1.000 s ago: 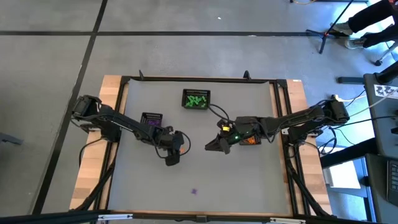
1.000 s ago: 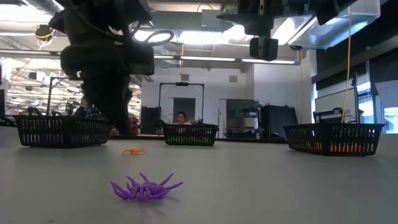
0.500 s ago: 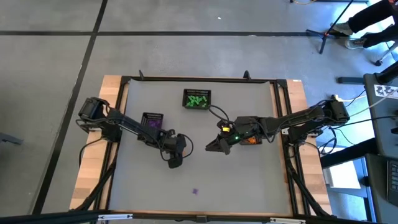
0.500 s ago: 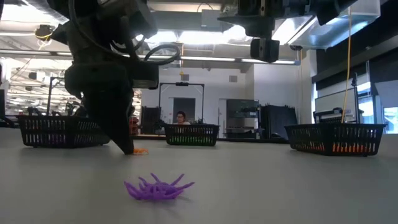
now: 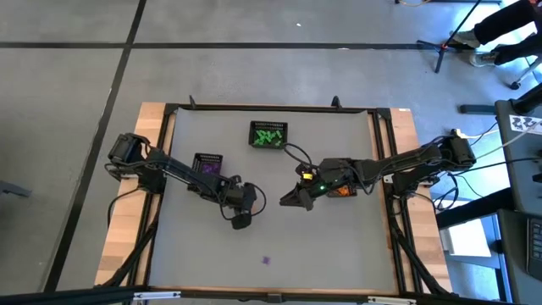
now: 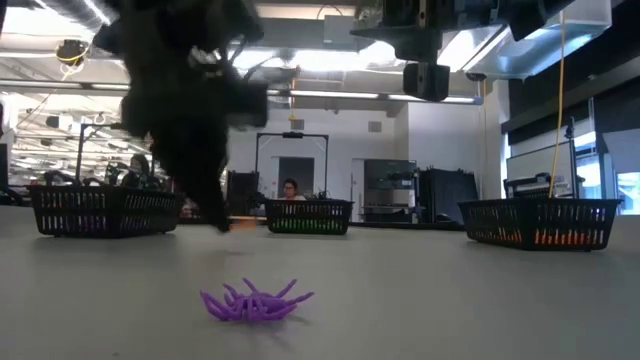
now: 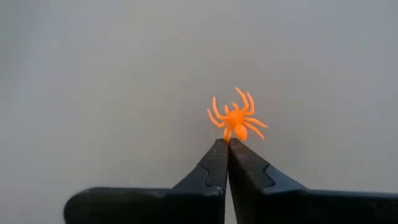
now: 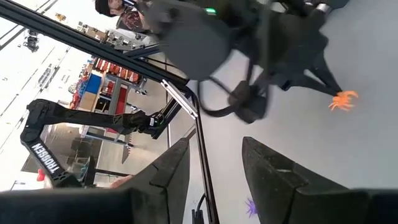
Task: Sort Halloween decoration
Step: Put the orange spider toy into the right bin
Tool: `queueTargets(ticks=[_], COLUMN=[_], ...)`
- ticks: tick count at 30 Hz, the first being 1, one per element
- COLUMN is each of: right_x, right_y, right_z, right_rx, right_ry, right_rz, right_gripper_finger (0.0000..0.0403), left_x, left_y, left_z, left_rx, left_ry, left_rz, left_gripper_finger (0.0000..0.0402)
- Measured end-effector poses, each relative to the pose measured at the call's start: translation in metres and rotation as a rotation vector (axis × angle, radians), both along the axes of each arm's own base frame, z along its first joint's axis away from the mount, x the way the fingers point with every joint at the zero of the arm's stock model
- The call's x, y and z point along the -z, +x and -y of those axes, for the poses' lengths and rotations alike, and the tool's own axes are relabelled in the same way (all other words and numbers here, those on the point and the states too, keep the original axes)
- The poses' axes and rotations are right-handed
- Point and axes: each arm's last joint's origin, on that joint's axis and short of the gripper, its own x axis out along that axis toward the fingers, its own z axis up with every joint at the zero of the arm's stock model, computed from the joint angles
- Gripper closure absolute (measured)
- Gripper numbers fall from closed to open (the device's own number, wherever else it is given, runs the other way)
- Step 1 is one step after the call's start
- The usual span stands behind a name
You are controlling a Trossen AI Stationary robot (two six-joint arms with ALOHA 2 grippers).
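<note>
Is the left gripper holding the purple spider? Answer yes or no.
No: the left gripper is shut on the orange spider; the purple spider lies on the table.

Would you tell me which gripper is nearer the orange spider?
Left. The left gripper is shut on the orange spider; the right gripper hangs open farther off.

Bright, even ceiling light; the left arm (image 6: 185,110) smears with motion blur in the low view.

3 black mesh baskets (image 6: 100,211) on grey table (image 5: 339,246); person (image 6: 291,189) behind.
</note>
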Motion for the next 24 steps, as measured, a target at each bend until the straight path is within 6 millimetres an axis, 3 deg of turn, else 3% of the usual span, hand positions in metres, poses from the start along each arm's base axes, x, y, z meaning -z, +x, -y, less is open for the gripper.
queueTargets(ticks=[5,12,17,24], right_x=[0.001,0.016,0.015,0.007], right_y=[0.000,-0.005,-0.004,0.000], right_z=[0.001,0.005,0.006,0.005], right_rx=[0.035,0.149,0.190,0.191], right_ry=[-0.013,-0.043,-0.037,-0.007], right_rz=[-0.011,-0.180,-0.166,-0.068], right_gripper_finger=[0.0258,0.0258,0.0258,0.0258], left_x=[-0.033,-0.099,-0.138,-0.149], left_y=[0.015,0.034,0.046,0.051], left_z=[0.007,0.023,0.029,0.021], left_rx=[0.064,0.156,0.174,0.153], left_ry=[0.101,0.295,0.351,0.367], left_rz=[0.023,0.064,0.175,0.206], left_gripper_finger=[0.0401,0.0401,0.0401,0.0401])
